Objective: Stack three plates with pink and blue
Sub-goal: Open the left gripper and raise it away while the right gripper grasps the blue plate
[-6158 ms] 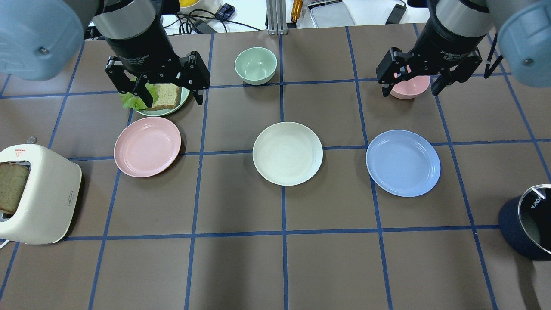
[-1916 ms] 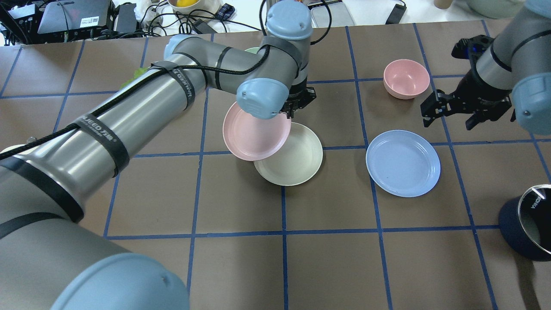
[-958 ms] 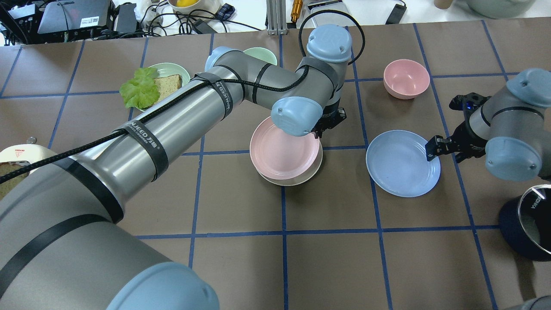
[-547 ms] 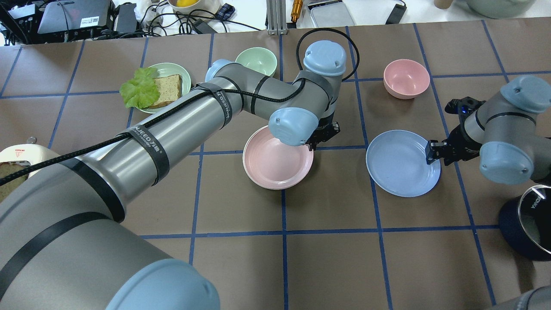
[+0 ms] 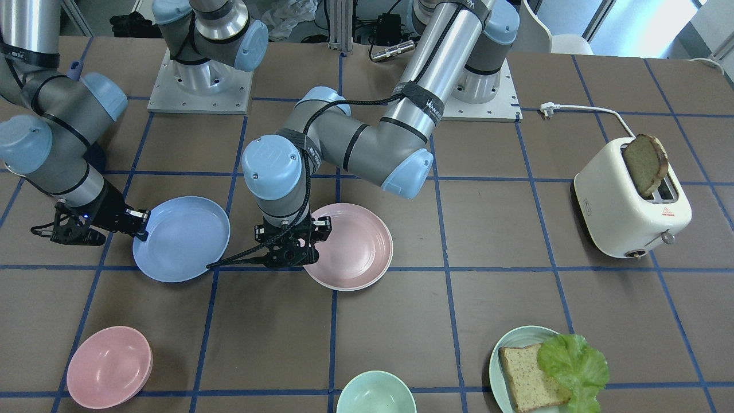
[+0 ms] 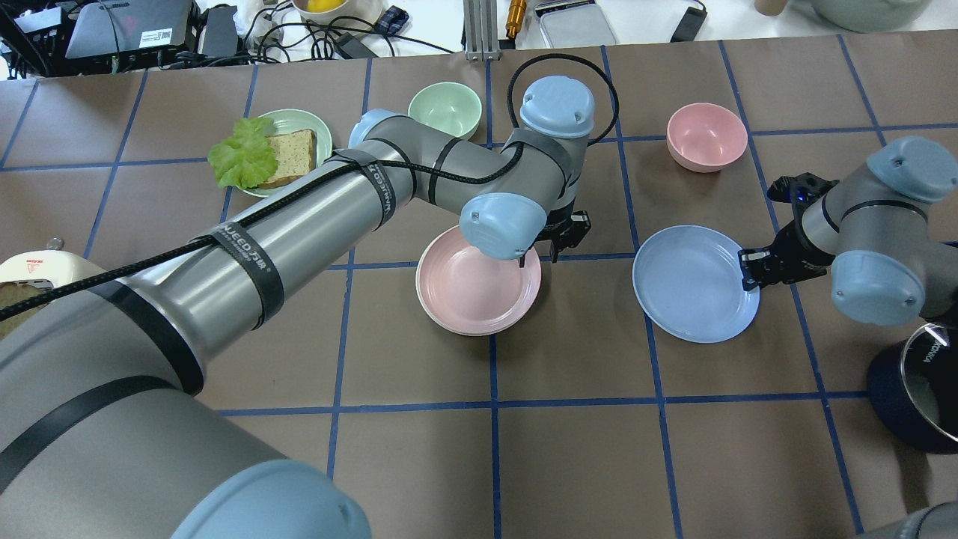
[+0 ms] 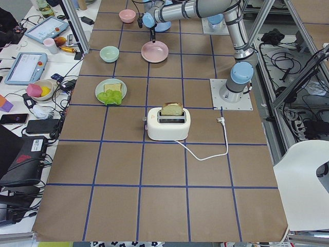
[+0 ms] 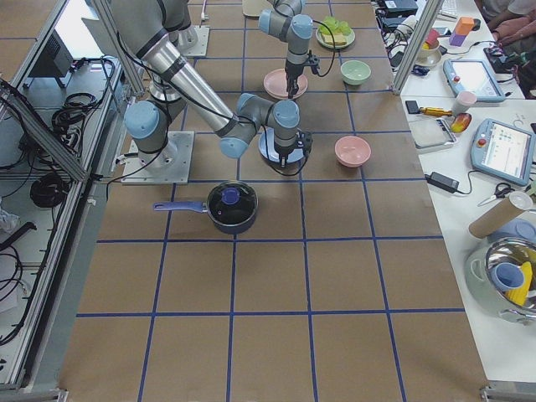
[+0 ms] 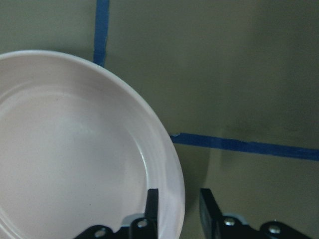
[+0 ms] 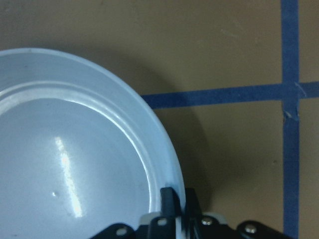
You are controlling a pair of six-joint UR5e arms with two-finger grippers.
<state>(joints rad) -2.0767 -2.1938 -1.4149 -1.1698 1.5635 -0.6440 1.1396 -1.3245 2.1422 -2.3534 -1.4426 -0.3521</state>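
Pink plate [image 6: 479, 288] lies level on the brown table [image 6: 584, 464] near its middle, and a thin pale edge at its lower left seems to be the cream plate [image 6: 434, 318] under it, though so little shows that I cannot be sure. The left arm [image 6: 299, 224] reaches in a long diagonal across the table, its wrist bent straight down over the far right rim of the pink plate. The left gripper [image 9: 178, 191] is released: its 2 fingers [image 9: 152, 204] stand apart, 1 over the plate's inside and 1 outside, with the rim between them and a gap on either side. To the right, well apart from that stack, the blue plate [image 6: 692, 284] lies alone. The right arm [image 6: 876, 232] is folded low beside it, wrist pointing down, and the right gripper [image 10: 180, 194] is clenched on the blue plate's right rim, 1 finger on each side. Farther off stand a pink bowl [image 6: 706, 136], a green bowl [image 6: 444, 111] and a green plate [image 6: 320, 129] with bread [image 6: 288, 153] and lettuce [image 6: 241, 156].
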